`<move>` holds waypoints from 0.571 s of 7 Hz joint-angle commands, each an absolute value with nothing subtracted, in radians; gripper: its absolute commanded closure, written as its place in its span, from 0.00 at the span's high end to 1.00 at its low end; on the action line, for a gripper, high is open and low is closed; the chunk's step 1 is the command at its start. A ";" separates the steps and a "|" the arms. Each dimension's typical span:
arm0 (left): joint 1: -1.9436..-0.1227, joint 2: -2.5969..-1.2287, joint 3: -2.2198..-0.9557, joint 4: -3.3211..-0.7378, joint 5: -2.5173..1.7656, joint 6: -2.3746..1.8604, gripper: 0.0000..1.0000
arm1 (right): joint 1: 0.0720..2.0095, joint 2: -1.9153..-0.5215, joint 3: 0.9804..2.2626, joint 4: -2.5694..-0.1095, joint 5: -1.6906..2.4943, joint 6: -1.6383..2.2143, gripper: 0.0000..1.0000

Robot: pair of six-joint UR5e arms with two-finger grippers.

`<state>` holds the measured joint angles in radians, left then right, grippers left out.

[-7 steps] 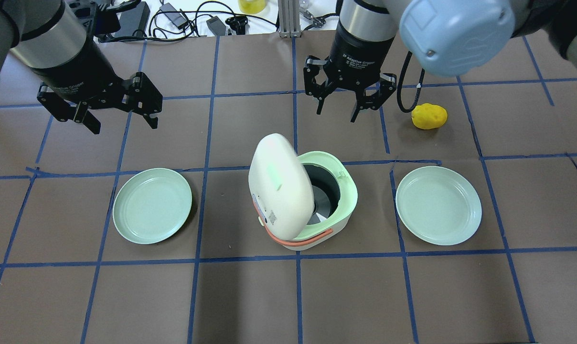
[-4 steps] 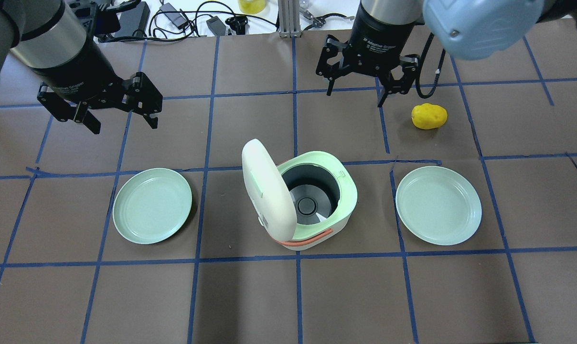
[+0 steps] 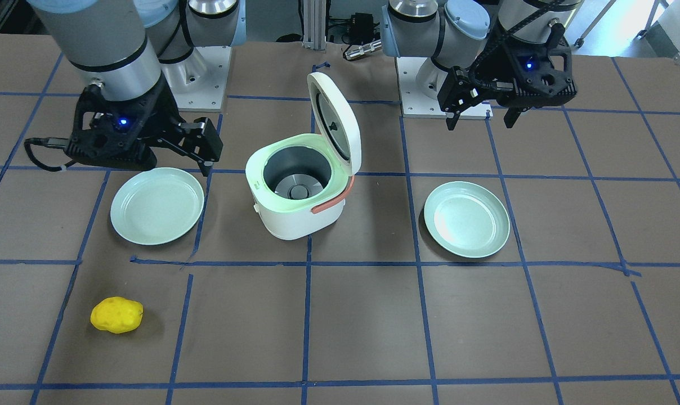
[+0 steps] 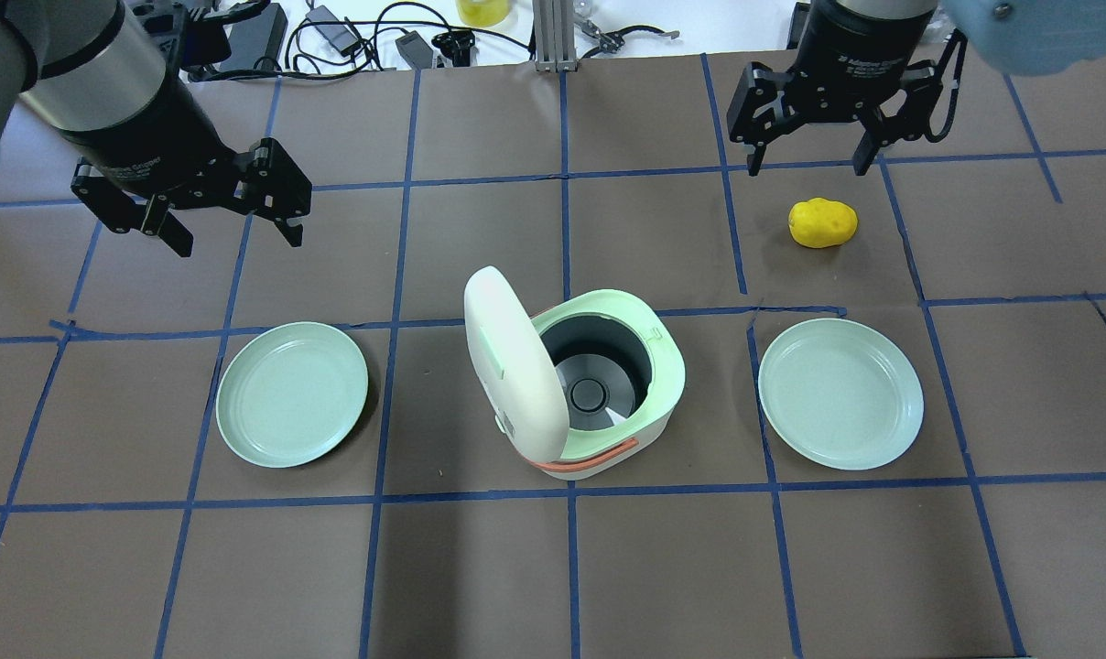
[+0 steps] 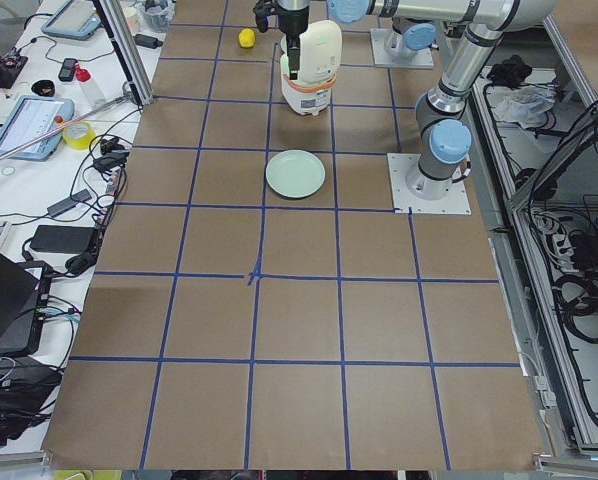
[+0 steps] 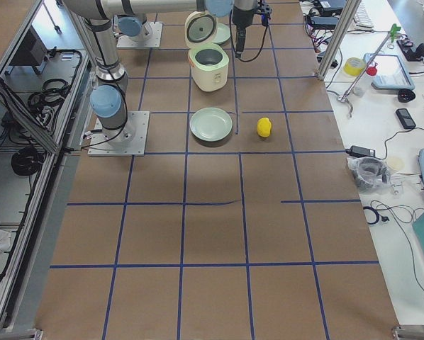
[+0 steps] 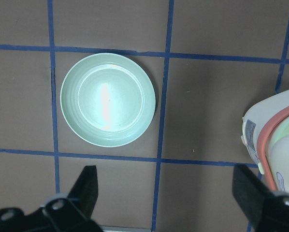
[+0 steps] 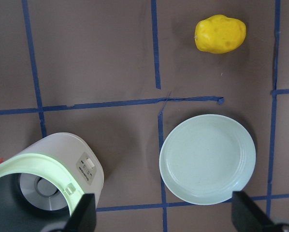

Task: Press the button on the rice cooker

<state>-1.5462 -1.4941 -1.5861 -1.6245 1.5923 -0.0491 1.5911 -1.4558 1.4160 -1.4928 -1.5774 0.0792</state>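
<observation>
The white rice cooker with a pale green rim stands at the table's middle. Its lid is open and stands upright, and the empty pot shows. It also shows in the front-facing view. Its button panel shows on the front wall in the right wrist view. My right gripper is open and empty, high up and far back right of the cooker, beyond the yellow object. My left gripper is open and empty, back left of the cooker, above the table.
A pale green plate lies left of the cooker and another lies right of it. A yellow potato-like object lies behind the right plate. Cables and chargers lie along the far edge.
The cooker's lid has swung from half open to fully upright. My right gripper has moved away from the cooker to the far right. The left arm has not moved.
</observation>
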 commanded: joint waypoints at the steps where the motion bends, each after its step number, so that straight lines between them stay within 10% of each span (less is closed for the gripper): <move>1: -1.546 -1.494 -1.586 -1.624 1.592 -0.049 1.00 | 1.575 -1.474 1.419 -1.491 -1.579 0.058 1.00; 4: -1.546 -1.494 -1.586 -1.624 1.592 -0.049 1.00 | 1.578 -1.480 1.417 -1.489 -1.585 0.066 1.00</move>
<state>-1.5463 -1.4941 -1.5861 -1.6245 1.5923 -0.0491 1.5778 -1.4798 1.4176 -1.4896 -1.5817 0.0652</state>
